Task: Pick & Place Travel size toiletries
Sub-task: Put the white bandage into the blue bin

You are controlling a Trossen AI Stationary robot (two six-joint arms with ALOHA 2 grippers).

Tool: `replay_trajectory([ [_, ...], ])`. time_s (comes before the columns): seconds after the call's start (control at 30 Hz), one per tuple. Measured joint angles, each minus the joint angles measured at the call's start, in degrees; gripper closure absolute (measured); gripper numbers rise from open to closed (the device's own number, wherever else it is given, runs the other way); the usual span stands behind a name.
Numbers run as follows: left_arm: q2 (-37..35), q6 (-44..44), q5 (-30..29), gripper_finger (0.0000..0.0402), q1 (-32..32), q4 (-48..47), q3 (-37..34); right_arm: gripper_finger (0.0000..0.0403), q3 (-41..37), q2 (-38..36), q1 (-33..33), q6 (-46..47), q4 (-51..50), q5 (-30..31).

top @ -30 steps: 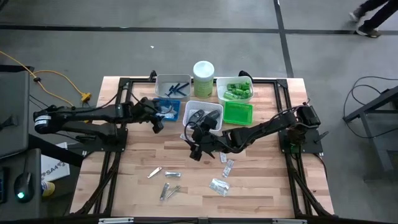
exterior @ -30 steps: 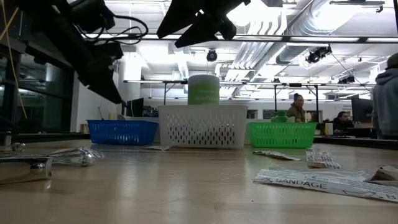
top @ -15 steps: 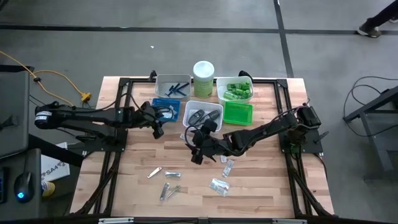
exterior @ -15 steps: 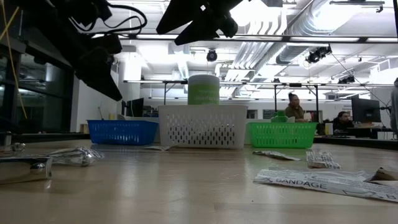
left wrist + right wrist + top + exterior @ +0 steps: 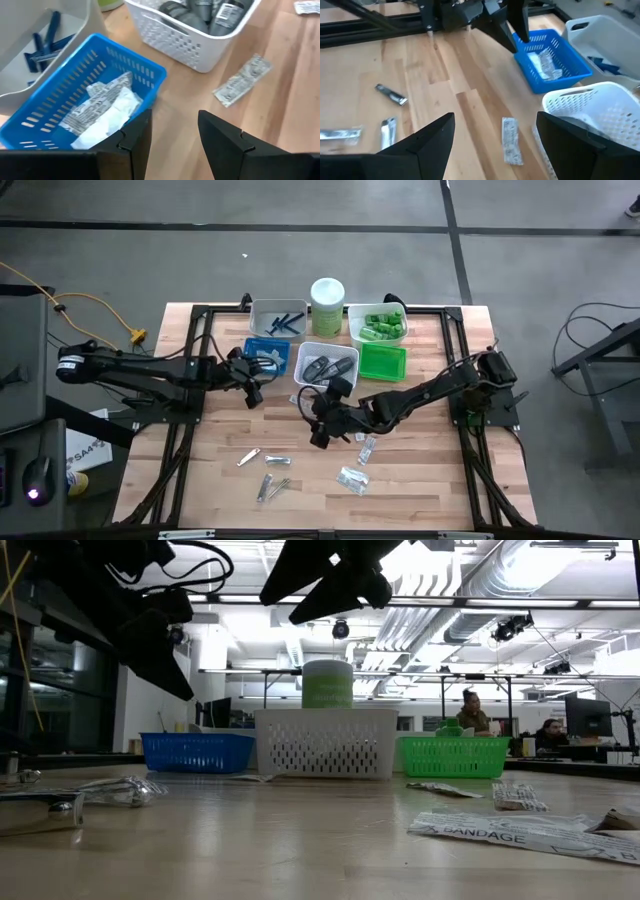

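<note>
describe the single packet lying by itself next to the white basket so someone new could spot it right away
Start at the white perforated plastic basket holding dark grey cases, beside the blue plastic basket. On the bare wooden table just off that white basket lies one flat clear printed packet. Unlike the packets heaped inside the blue basket, it lies alone on the wood.

Even, bright light falls from ceiling fixtures at two o'clock in the low view, glaring white. The arms there read as dark silhouettes. The near tabletop is soft, out of focus; shadows below stay faint.
</note>
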Motion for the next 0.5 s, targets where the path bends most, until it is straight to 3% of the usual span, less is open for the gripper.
replay_trajectory([
  [0.5, 0.0, -1.05, -1.9, 0.0242, -3.9, 0.11, 0.0, 0.0128, 0.0, 0.0, 1.56, 3.79, -2.46, -2.38],
])
